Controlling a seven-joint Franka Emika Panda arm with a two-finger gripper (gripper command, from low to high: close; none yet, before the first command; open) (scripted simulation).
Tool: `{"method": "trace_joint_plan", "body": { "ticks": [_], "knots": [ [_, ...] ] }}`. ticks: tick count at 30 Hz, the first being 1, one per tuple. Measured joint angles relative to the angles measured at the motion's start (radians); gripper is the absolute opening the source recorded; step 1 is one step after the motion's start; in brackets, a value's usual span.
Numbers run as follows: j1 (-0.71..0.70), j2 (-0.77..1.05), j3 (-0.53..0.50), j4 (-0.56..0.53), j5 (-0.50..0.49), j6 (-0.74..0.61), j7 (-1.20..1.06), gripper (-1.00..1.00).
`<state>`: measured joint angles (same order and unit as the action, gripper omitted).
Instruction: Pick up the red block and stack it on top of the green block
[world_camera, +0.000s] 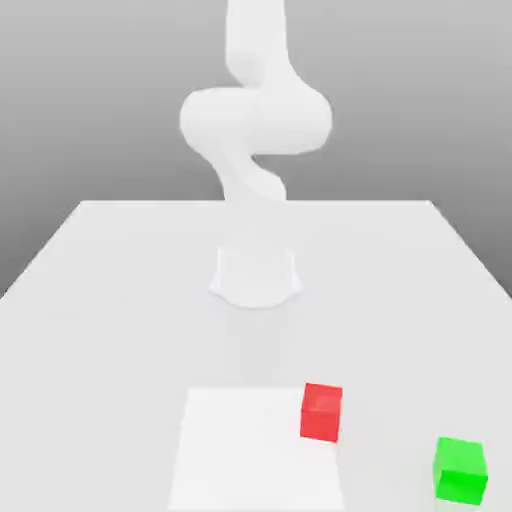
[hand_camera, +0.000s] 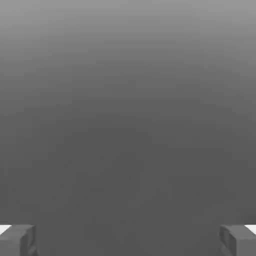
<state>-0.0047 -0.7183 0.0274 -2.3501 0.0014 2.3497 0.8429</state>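
The red block (world_camera: 321, 411) sits on the white table toward the near edge, slightly to the exterior view's right of centre. The green block (world_camera: 461, 469) rests further to the exterior view's right and nearer, apart from the red one. In the hand view my gripper (hand_camera: 128, 240) is open, its two grey fingertips (hand_camera: 18, 240) standing far apart with nothing between them, against a plain grey background. My white arm (world_camera: 255, 120) rises from its base (world_camera: 256, 275) at mid-table, well behind both blocks.
A paler square patch (world_camera: 240, 450) marks the table surface just to the exterior view's left of the red block. The table's far edge (world_camera: 256, 202) runs behind the arm's base.
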Motion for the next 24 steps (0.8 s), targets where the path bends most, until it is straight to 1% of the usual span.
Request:
{"method": "trace_joint_plan", "body": {
  "ticks": [9, 17, 20, 24],
  "knots": [
    [-0.015, 0.342, 0.111, -0.200, -0.001, 0.205, 0.181, 0.00],
    [-0.003, 0.632, 0.180, -0.371, -0.010, 0.379, 0.341, 0.00],
    [0.017, 0.741, 0.185, -0.414, -0.024, 0.451, 0.393, 0.00],
    [0.053, 0.886, 0.126, -0.402, -0.113, 0.569, 0.466, 0.00]
  ]
}}
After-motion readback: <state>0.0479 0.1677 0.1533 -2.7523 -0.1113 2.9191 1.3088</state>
